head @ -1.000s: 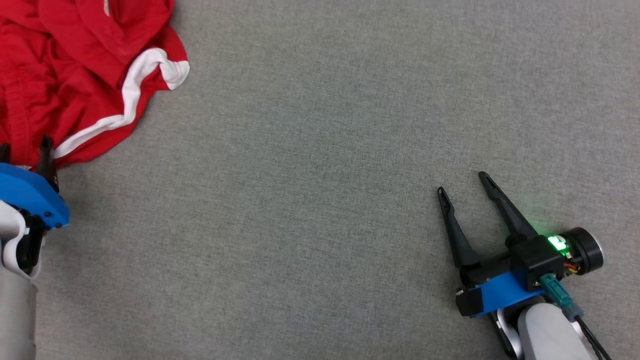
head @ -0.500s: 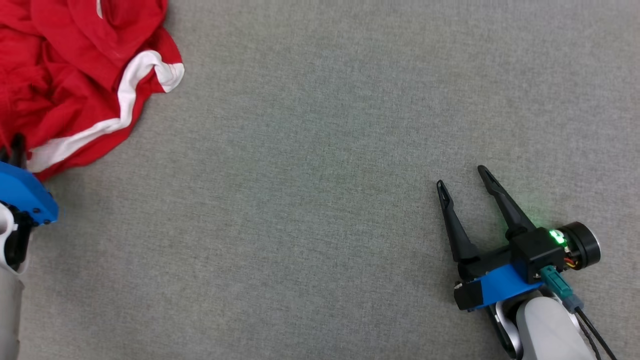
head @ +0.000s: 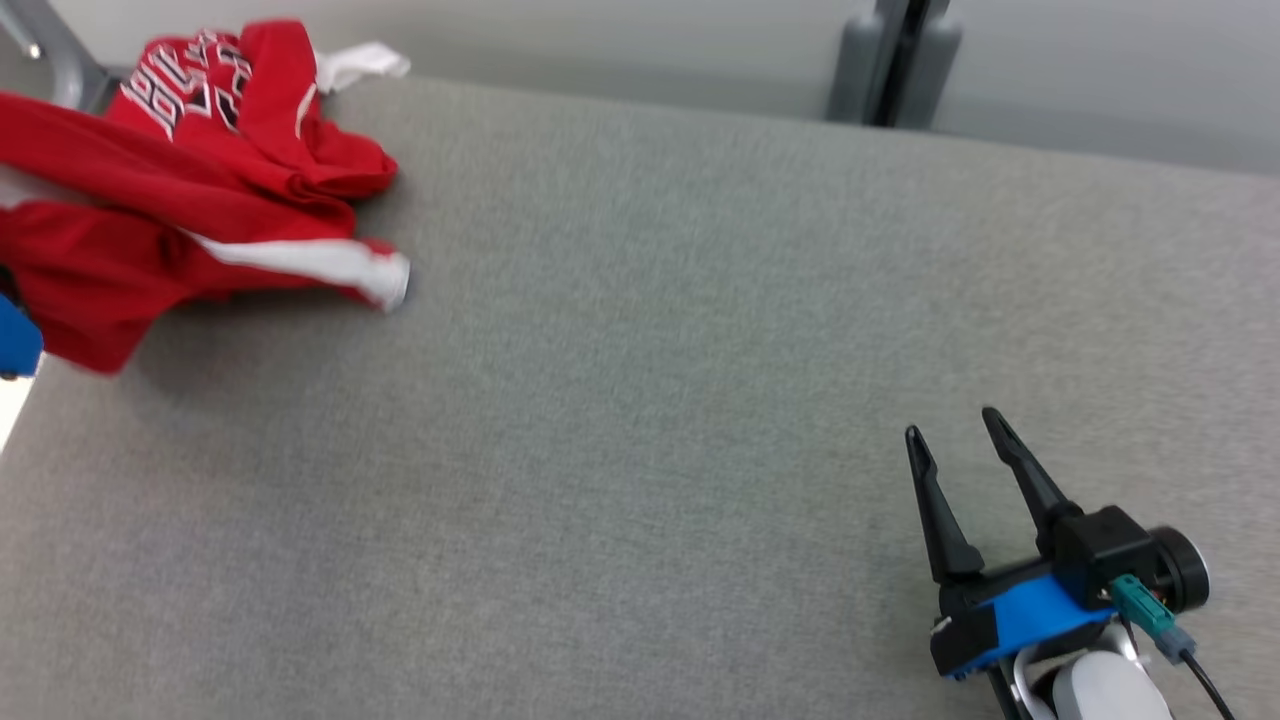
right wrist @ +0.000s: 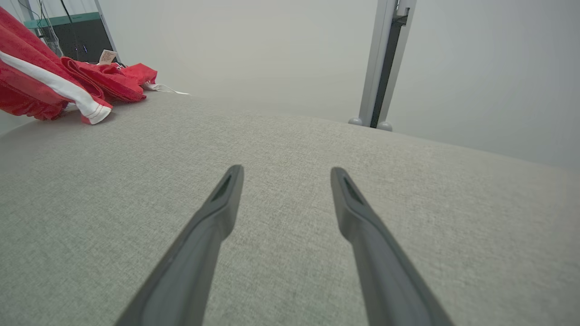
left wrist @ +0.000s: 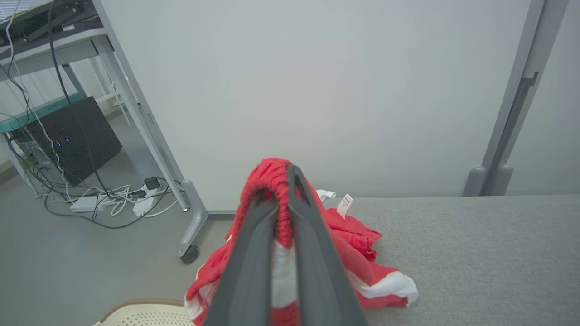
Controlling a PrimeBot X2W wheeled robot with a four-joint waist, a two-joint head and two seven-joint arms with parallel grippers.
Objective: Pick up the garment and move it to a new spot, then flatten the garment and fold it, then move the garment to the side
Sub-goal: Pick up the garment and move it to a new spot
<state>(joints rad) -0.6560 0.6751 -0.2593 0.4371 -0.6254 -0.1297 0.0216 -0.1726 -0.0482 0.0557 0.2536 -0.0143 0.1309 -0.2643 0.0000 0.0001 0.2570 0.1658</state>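
Lifted just now, the garment (head: 200, 200) hangs pinched in my left hand (left wrist: 282, 190), right hand (head: 952, 424) open; I'd clear the worktop (head: 640, 420) before carrying.

You have soft, even room light, bright and flat, a faint shadow under the red garment (head: 200, 230) on the grey table (head: 640, 400), motion blur smearing your head view, both wrist views sharper, straight lines bowing toward their edges

Grey table (head: 640, 400), red garment (head: 150, 190) atop
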